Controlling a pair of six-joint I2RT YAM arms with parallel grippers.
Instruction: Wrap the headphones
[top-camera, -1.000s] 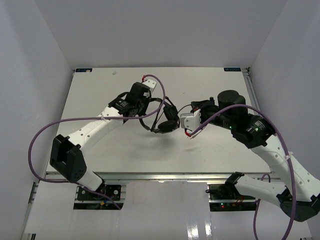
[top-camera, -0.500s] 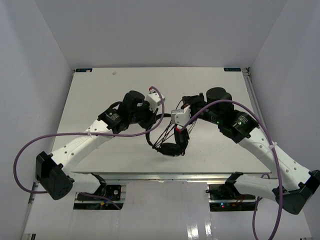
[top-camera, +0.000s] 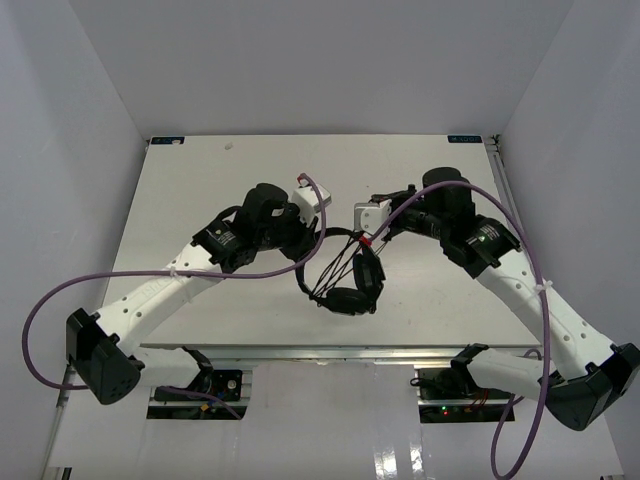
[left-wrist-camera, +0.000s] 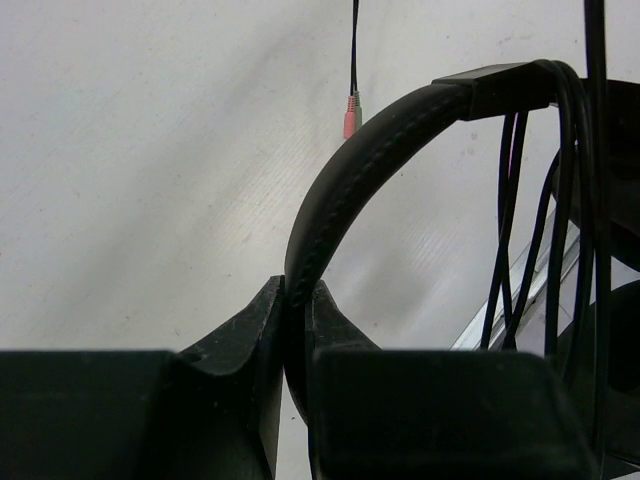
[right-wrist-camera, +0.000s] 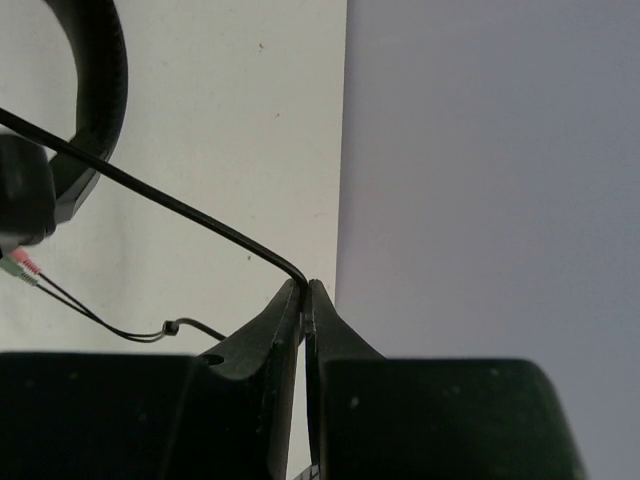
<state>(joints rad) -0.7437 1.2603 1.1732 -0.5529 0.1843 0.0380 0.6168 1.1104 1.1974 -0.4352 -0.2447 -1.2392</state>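
Wrapping looks partly done: the small black over-ear headphones (top-camera: 345, 290), held at 6 o'clock of the white table's (top-camera: 200, 180) centre, carry several cord loops; a tail is left. The left gripper (left-wrist-camera: 297, 290) clamps the padded headband (left-wrist-camera: 340, 190); the right gripper (right-wrist-camera: 303, 288) pinches the thin black cord (right-wrist-camera: 150, 185); only the wrist views show the red and green plugs (left-wrist-camera: 351, 108) dangling.

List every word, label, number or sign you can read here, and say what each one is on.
No text here can be read.
On the table, far edge, left strip: marks too small to read.
Same edge, right strip: marks too small to read.
On the headphones and cord: no print shows.
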